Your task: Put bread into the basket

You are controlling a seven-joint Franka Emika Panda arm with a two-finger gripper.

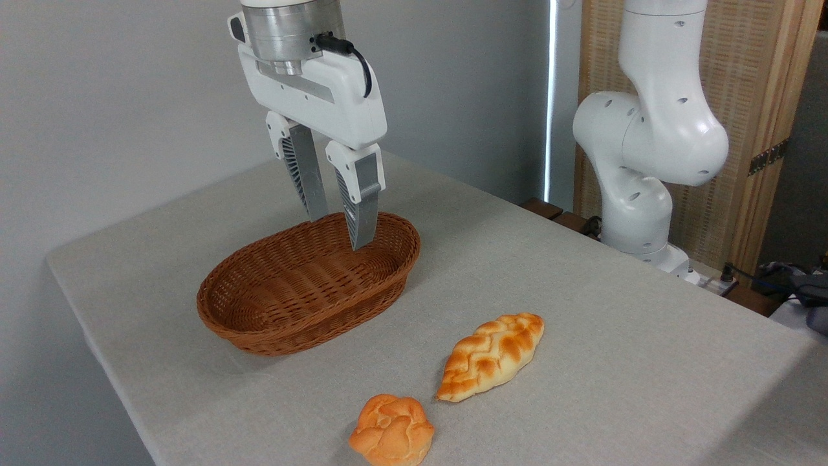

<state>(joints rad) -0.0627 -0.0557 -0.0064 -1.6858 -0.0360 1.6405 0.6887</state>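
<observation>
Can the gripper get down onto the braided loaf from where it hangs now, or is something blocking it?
Probably yes. The gripper hangs open and empty over the basket, while the bread lies bare on the table, apart from the bun, its top uncovered.

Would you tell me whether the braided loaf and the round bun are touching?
Apart: the camera view shows bare tablecloth between the braided loaf and the round bun.
</observation>
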